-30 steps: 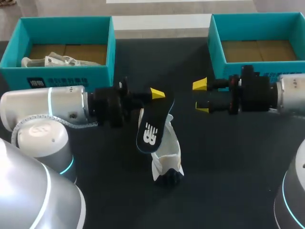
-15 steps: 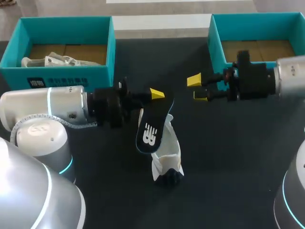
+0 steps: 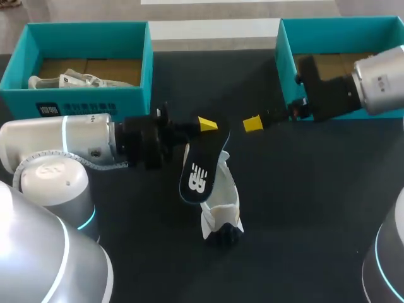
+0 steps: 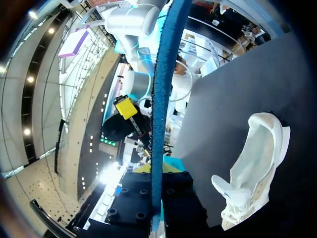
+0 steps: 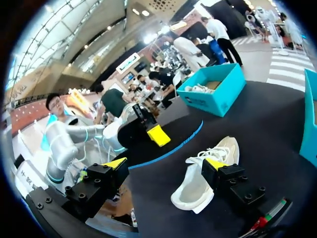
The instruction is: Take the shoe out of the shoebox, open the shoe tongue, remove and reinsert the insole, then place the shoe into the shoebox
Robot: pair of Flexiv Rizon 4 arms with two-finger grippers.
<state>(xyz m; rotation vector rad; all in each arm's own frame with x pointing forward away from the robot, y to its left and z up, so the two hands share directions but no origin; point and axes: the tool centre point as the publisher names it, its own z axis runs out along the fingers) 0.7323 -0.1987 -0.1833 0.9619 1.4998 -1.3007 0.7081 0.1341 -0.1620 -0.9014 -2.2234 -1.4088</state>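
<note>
The left gripper [image 3: 207,125] is clenched on the far end of the insole [image 3: 199,169]. The insole slants down over the shoe [image 3: 222,203] at the middle of the table [image 3: 303,208]. Both long axes run roughly far-to-near, so reinsertion probably needs a downward feed. The right gripper [image 3: 253,124], released and empty, hovers just beside the held end. The insole carries a white logo. The label on the left shoebox [image 3: 82,102] is illegible.

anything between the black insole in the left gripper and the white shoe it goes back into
Nothing visible. The black, blue-edged insole in the left gripper hangs near the white shoe; the open right gripper is off aside.
</note>
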